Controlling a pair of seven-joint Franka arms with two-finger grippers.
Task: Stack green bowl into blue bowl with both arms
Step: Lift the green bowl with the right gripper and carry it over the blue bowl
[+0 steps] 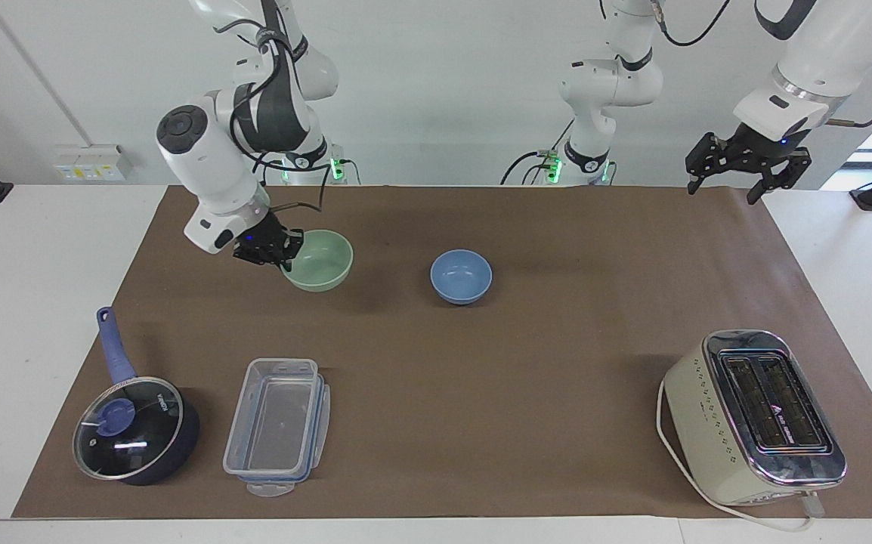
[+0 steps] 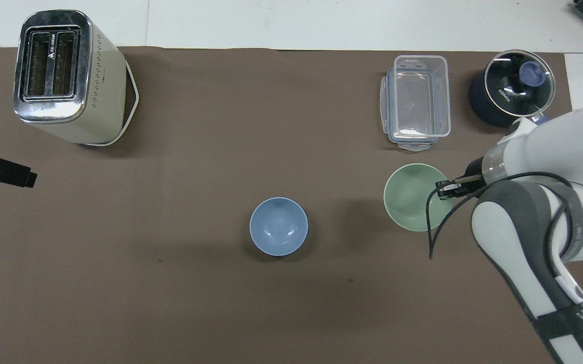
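A: Right claw [image 1: 285, 255] [image 2: 443, 190]?
B: Clenched on the rim of the green bowl [image 1: 324, 263] [image 2: 408, 198], one finger inside, one outside.

A: And the green bowl itself?
B: Held up off the brown mat [image 1: 436, 423] [image 2: 170, 303], with a shadow beneath. Over the mat a little toward the right arm's end from the blue bowl [image 1: 461, 276] [image 2: 278, 226], not touching it.

A: Blue bowl?
B: Upright and empty on the mat, about the middle of the table [image 1: 13, 302].

A: Left claw [image 1: 723, 186] [image 2: 18, 176]?
B: Released, fingers spread wide, grasping nothing. Waiting up in the air over the mat's edge at the left arm's end.

A: Anything else on the table?
B: Toaster [image 1: 755, 417] [image 2: 64, 76] at the left arm's end, farther from the robots than the bowls. Lidded saucepan [image 1: 134, 429] [image 2: 511, 93] and clear plastic container [image 1: 279, 425] [image 2: 417, 101] side by side at the right arm's end, also farther out than the green bowl.
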